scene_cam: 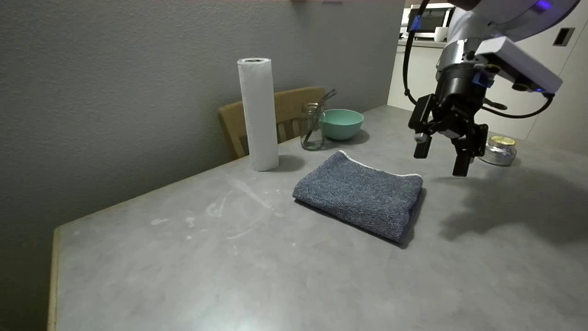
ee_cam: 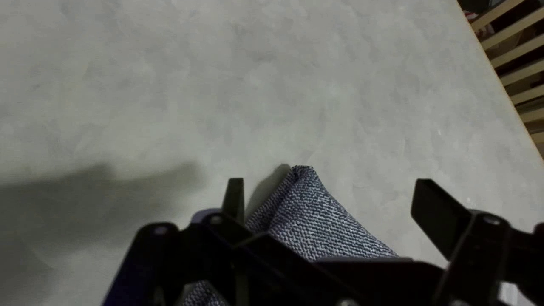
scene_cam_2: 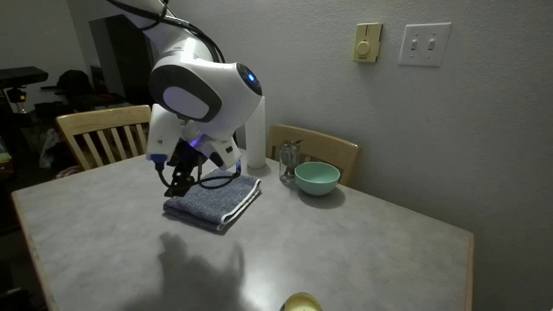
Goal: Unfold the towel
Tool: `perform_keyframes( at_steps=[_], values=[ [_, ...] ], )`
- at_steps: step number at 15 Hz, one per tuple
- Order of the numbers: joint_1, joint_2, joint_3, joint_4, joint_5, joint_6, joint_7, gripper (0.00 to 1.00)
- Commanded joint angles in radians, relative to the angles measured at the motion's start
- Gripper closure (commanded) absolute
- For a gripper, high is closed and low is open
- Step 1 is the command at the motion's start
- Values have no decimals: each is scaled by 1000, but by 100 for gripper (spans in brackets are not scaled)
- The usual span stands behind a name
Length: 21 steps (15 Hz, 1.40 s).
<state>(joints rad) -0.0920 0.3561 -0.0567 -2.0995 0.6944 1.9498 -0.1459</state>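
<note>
Holding everything up, the grey counter [scene_cam: 183, 276] looks hard, so reaching too low could end in a bump. The towel [scene_cam: 358, 195] lies on it, folded in a flat pile; grabbing too many layers could drag the whole pile along. The paper roll [scene_cam: 260, 115] stands near that pile and might tip if the towel swings into it. The pincer [scene_cam: 442, 158] hangs in the air, jaws wide apart, gripping nothing. The towel's corner [ee_cam: 305, 182] could slip out if pinched only at its tip.
</note>
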Motion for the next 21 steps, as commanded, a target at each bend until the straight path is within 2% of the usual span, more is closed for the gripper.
perform_keyframes(
  at_steps=[1,4,6,8,17,21],
  values=[
    [2,3,8,0,-18,23,12,0],
    [22,39,-12,0,-87,147,93,0],
    [8,67,-13,10,-133,201,111,0],
    [-24,94,-3,29,-135,212,95,0],
    [-89,188,22,121,-123,223,35,0],
    [-76,171,18,98,-139,230,65,0]
  ],
)
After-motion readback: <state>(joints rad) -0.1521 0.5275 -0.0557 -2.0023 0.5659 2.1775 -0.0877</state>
